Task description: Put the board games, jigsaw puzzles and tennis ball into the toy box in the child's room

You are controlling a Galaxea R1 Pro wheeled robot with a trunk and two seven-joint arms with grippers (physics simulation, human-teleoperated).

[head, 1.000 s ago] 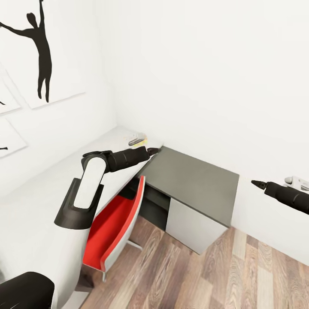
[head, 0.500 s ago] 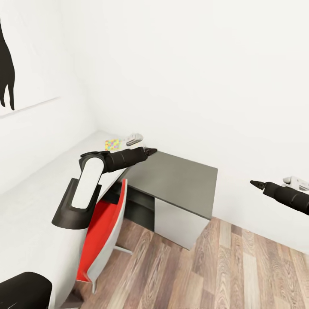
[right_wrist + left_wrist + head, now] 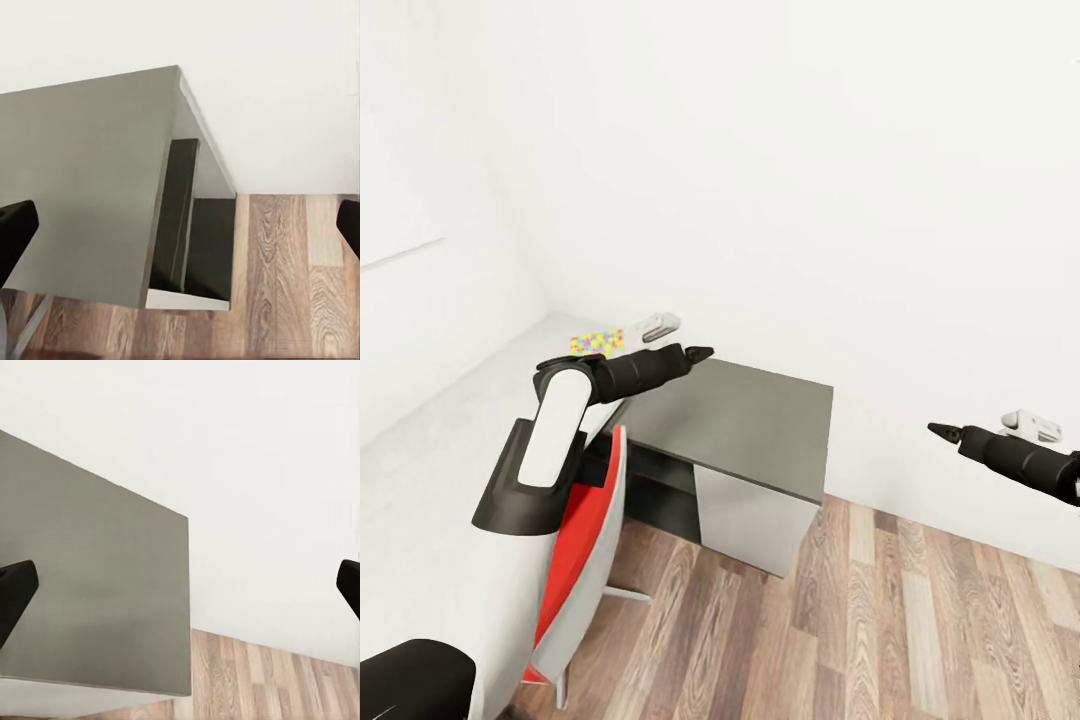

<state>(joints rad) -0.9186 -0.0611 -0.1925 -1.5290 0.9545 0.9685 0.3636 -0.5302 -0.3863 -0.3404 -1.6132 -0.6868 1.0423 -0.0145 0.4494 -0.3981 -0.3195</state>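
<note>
White walls [image 3: 840, 200] take up most of the head view, w/ wood-plank floor [image 3: 880, 620] running along the bottom right. Pale grey desk [image 3: 450, 470] stretches along the left wall from near the camera to the far corner. Dark grey cabinet [image 3: 750, 415] sits lower, butted against the desk's far end, w/ a lighter grey front panel; the right wrist view shows the same cabinet [image 3: 90, 165] from above, w/ an open dark recess in its side. Red-and-white chair [image 3: 575, 540] is tucked at the desk edge, just beside the cabinet. Left arm reaches fwd over the chair, its left end effector [image 3: 695, 353] above the cabinet's far-left corner; in the left wrist view both fingertips [image 3: 15, 589] sit at opposite frame edges, so it's spread wide & holding nothing. Right end effector [image 3: 940, 431] hangs in the air over the floor, well apart from the cabinet, fingertips [image 3: 15, 225] likewise far apart & empty. One jigsaw puzzle [image 3: 597, 343], a multicolour board, lies flat on the desk's far end near the corner. Just beside it shows a small whitish-grey part of the left arm's wrist. Another small white wrist part shows on the right forearm against the wall.
</note>
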